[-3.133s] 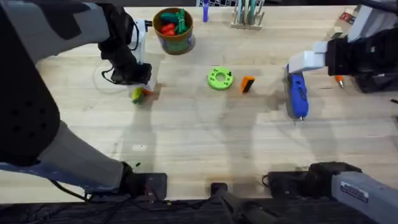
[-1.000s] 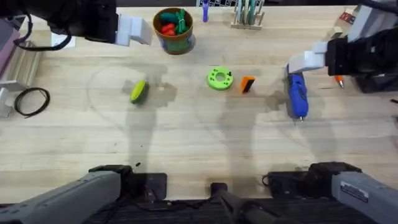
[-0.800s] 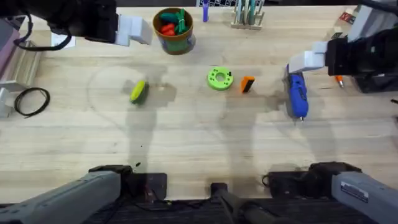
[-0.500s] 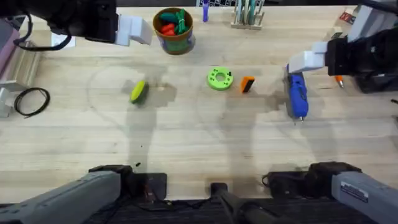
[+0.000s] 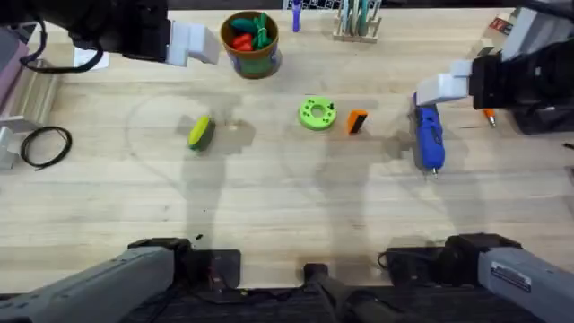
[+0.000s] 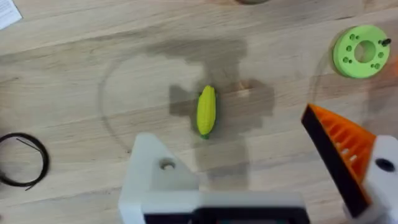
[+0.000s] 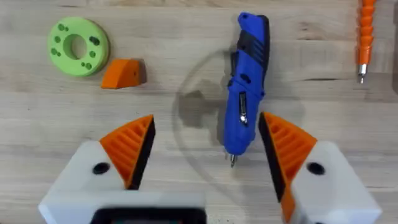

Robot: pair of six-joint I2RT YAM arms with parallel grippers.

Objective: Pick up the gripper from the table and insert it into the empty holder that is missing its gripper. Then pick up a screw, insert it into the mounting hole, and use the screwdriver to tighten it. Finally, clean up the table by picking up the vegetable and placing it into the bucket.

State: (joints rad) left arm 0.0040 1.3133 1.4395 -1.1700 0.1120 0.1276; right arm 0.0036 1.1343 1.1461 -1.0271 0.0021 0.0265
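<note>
Wooden bench (image 5: 287, 224), both arms pulled back and up off it. Left arm sits at the far left of the overhead view, its gripper (image 5: 193, 42) hanging beside the bucket (image 5: 250, 43), jaws released and holding nothing. In its wrist view one finger (image 6: 339, 149) shows its orange ribbed pad and the other is plain white, with a wide gap between them.

Right arm is over at the right edge, gripper (image 5: 444, 87) above the far end of the screwdriver (image 5: 428, 136). Jaws released here too: in the wrist view the two orange pads straddle the blue body without touching it.

The screwdriver (image 7: 245, 90) lies flat, long axis running near-to-far on the bench, thin metal tip pointing back toward the arm bases.

The vegetable (image 5: 200, 132) lies on bare wood left of centre, well apart from the bucket, long axis also roughly near-to-far, slightly tilted. In the left wrist view it's (image 6: 206, 110) yellow with a green end.

The little orange block sits just right of a green disc (image 5: 316, 113), near it but not touching. A slim orange tool (image 7: 365, 34) lies beyond the screwdriver.
</note>
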